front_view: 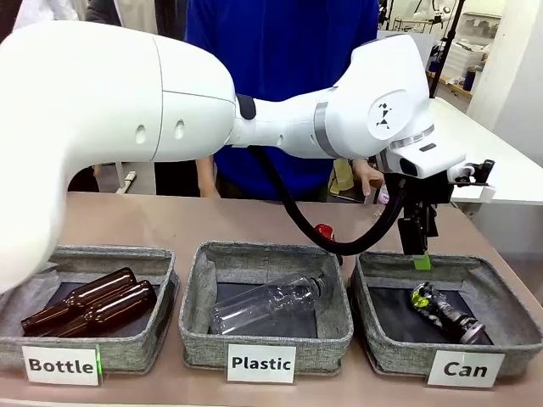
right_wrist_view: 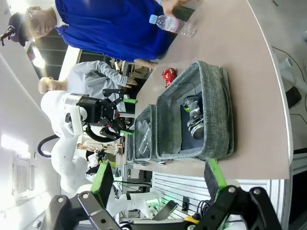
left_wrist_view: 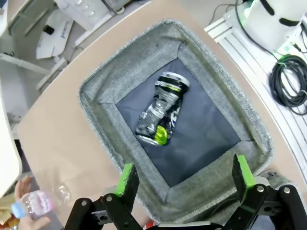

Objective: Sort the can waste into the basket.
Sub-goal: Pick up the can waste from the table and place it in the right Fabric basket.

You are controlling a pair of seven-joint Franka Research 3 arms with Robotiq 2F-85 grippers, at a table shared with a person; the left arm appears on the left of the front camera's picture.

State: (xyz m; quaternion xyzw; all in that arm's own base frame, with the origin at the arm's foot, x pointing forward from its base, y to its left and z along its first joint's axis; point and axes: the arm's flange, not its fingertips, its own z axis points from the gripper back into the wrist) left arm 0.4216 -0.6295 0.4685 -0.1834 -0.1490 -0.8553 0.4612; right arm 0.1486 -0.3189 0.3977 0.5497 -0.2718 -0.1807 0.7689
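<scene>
Silver-dark crushed drink can (left_wrist_view: 160,109): lies on the dark floor of the grey fabric "Can" basket (left_wrist_view: 96,96), where it belongs. Shiny red crushed can (front_view: 323,231): unsorted on the brown table (front_view: 170,220). Left gripper (left_wrist_view: 184,175): hovers above the basket, jaws spread, empty. Right gripper (right_wrist_view: 158,177): spread, empty.

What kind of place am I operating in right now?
Probably a robotics lab staged for waste sorting: a Bottle basket, a Plastic basket and a Can basket stand labelled on a shared table, with coiled cables and aluminium framing beside it.
</scene>
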